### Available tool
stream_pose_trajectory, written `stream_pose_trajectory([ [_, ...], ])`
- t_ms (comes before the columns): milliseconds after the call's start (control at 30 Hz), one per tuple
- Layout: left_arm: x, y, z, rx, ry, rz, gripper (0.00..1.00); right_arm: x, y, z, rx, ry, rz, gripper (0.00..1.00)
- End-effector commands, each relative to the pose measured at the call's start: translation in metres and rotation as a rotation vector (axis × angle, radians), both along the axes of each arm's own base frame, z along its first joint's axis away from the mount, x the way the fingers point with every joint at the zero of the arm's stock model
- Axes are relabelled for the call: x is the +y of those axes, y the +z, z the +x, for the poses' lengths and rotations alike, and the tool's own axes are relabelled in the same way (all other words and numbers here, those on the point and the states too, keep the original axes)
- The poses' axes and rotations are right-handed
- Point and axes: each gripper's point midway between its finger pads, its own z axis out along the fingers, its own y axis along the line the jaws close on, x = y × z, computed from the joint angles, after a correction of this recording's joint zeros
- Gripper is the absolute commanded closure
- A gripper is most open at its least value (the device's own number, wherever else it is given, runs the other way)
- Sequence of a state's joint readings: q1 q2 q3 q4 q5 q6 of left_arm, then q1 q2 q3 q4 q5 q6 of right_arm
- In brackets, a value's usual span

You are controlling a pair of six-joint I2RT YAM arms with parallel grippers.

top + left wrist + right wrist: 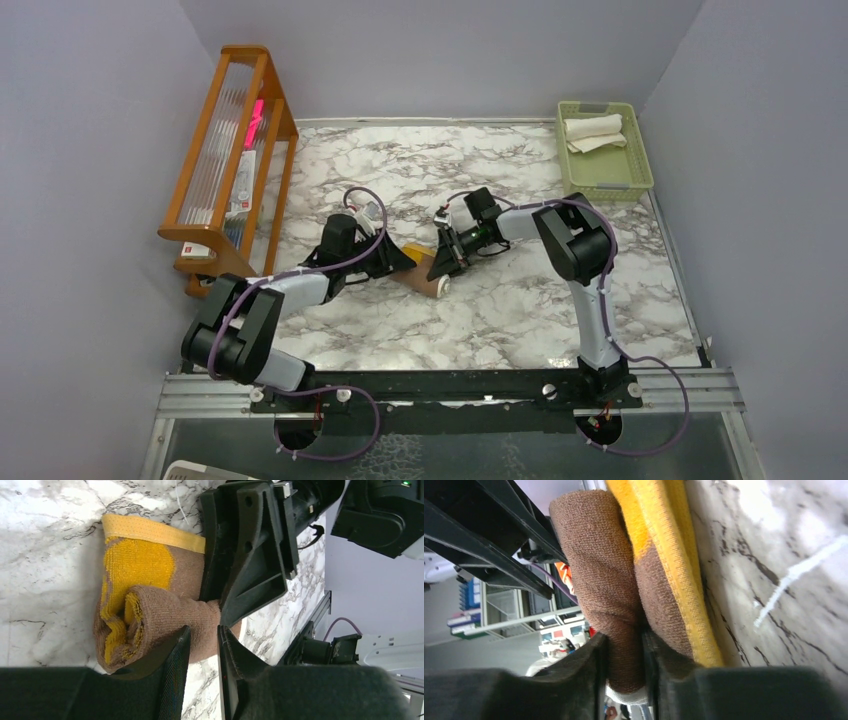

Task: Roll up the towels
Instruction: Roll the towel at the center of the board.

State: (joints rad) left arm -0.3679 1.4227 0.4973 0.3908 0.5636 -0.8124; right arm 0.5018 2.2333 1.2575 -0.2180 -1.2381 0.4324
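Mid-table, the half-rolled towel (425, 279) is between the right gripper's opening fingers at one end, with the left gripper (204, 630) part open over it.

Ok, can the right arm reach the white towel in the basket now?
Probably not yet: the right gripper is still around the brown towel. Once released, nothing stands between it and the white towel.
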Motion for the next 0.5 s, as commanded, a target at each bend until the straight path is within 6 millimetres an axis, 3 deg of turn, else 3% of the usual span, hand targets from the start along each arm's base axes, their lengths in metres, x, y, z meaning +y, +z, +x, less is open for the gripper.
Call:
stream_pose_trajectory([
  [0,-0.005,-0.002,0.009,-0.019,-0.002,-0.018,0.71,-0.012,-0.040,0.006,-0.013,-0.075,-0.185,0.63],
  [67,-0.003,-0.013,0.009,-0.002,0.011,0.001,0.72,-0.013,-0.040,0.014,-0.067,-0.081,-0.215,0.52],
  [233,0.000,-0.026,0.013,0.006,0.028,0.038,0.72,-0.020,-0.024,0.048,-0.345,-0.142,-0.297,0.51],
  [367,0.000,-0.030,0.017,0.008,0.030,0.050,0.72,-0.031,0.017,0.088,-0.723,-0.237,-0.359,0.51],
  [467,0.000,-0.034,0.017,0.014,0.032,0.058,0.72,-0.043,0.053,0.105,-1.049,-0.322,-0.363,0.51],
])
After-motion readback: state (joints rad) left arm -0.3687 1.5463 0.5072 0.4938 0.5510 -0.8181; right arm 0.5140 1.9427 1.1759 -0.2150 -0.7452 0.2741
